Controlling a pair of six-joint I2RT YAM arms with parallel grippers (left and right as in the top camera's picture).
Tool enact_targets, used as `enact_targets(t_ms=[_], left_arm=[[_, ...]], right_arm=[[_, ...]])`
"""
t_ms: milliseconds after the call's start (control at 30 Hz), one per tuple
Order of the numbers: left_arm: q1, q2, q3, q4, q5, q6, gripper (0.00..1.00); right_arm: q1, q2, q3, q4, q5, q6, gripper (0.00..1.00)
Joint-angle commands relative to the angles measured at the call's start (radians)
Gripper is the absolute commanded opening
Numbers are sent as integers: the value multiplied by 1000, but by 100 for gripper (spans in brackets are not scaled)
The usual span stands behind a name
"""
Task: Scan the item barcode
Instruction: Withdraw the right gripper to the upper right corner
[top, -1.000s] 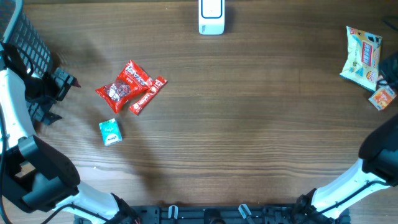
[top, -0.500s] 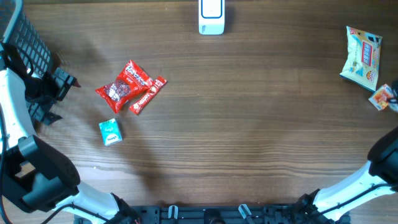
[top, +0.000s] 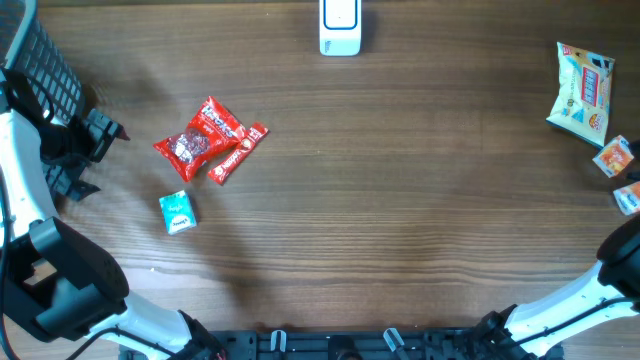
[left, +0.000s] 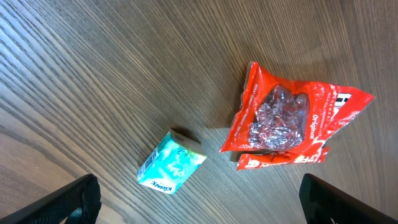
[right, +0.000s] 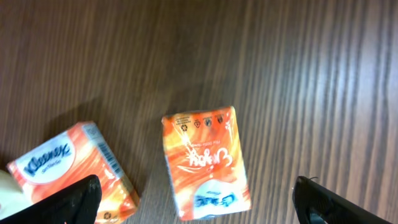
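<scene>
The scanner (top: 340, 25) stood at the middle of the table's (top: 400, 220) far edge, midway between the two arms, where either could bring a barcode up to it. Toward the left edge lay a cluster apparently waiting for that. It was a red snack bag (left: 292, 118) lying partly over a red bar (left: 280, 160), and, a little nearer the front edge and apart from both, a teal tissue pack (left: 171, 165). The left gripper (left: 205, 208) hung close to the left edge, short of the group, with its fingers (left: 71, 202) spread wide and nothing between them (a pose that suits looking and choosing, not grasping). At the right edge sat a pale snack bag (top: 582, 93). Near it were an orange Kleenex pack (right: 68, 168) and a second orange pack (right: 205, 163), both flat on the wood and slightly apart. The right gripper (right: 196, 205) hovered over the second orange pack. Its fingers (right: 339, 202) were out at the sides of the view, far wider than the pack and not touching it, so the pack rested on the table unheld. By my reading, the right edge served as the place for things dealt with, and the left cluster held the item to scan next, though which one I could not tell. The bag would likely crinkle and fold over its code, while the tissue pack's flat faces looked easier to present.
</scene>
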Motion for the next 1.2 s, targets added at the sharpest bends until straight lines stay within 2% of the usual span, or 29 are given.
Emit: enact_targets(t_ms=[0,200,467,567,633,733,933,1167], left_arm=[[16,-2,8,-3,-6,-23,100],[16,-2,8,4,-5,-24,100],[16,-2,8,-11,45,-23,100],[13,-2,8,-16,133,61,100],[13,-2,8,-27,248,171,100],[2,-2,8,-49,340,265,100],[-91,-2,8,-102,340,352,100],[-266,-2,8,-79,210,351,100]], right_arm=[[2,-9,30,-14,-64,-35,99],[2,-162,34,-2,-122,-24,100],[27,-418,34,32,-635,-24,100],[82,-473,33,27,-755,-26,100],[144,-497,33,17,-797,-33,100],[264,-503,33,2,-797,-59,100],[461,-480,31,-10,-721,-81,100],[573,-439,31,-22,-649,-81,100]])
